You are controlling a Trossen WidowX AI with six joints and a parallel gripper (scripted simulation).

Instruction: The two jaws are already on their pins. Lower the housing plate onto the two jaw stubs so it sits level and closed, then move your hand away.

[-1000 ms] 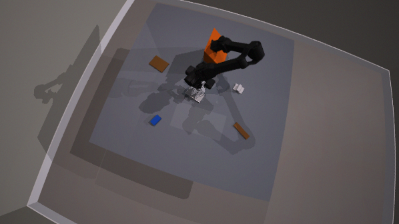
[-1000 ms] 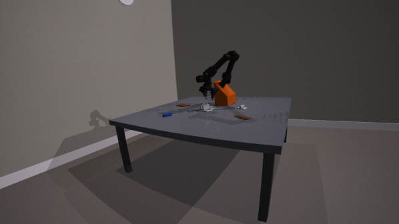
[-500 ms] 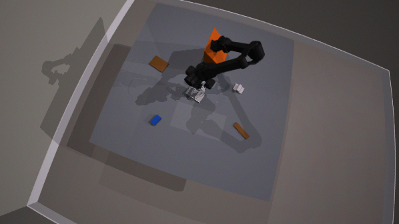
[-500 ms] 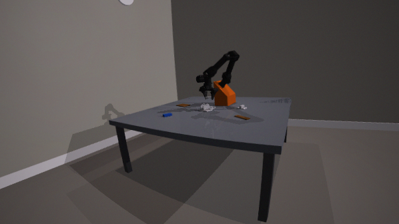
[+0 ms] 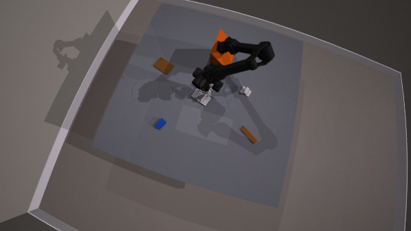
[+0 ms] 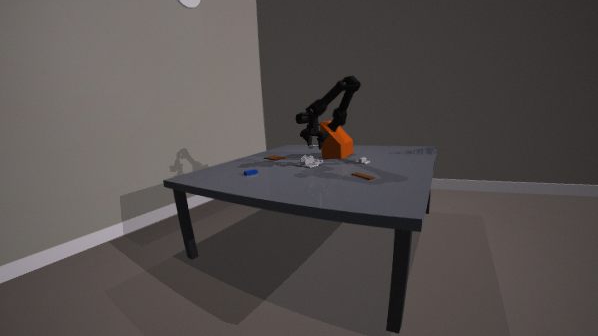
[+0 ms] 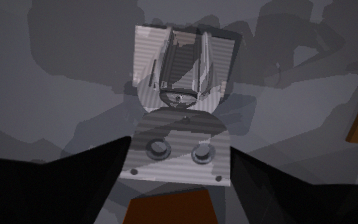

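The housing plate [image 7: 181,135] is a light grey plate with a rounded far end and two ringed holes. My gripper [image 7: 178,146] [image 6: 314,147] is shut on its two side edges. The plate also shows as a thin pale strip in the exterior view, held above the table. The pale base [image 7: 145,47] [image 5: 205,103] [image 6: 312,165] stands on the table with two upright jaws [image 7: 164,60] [image 7: 206,62] on it. In the wrist view the plate's rounded end meets the base's near end in the picture; the plate hangs higher. The pins and jaw stubs cannot be told apart clearly.
The orange arm mount [image 5: 221,57] [image 6: 338,144] stands behind the gripper. A small white part [image 5: 245,91] [image 6: 363,160] lies to the right. A blue block [image 5: 160,124] [image 6: 251,172], a wide brown block [image 5: 163,65] [image 6: 274,158] and a narrow brown bar [image 5: 248,135] [image 6: 363,176] lie around.
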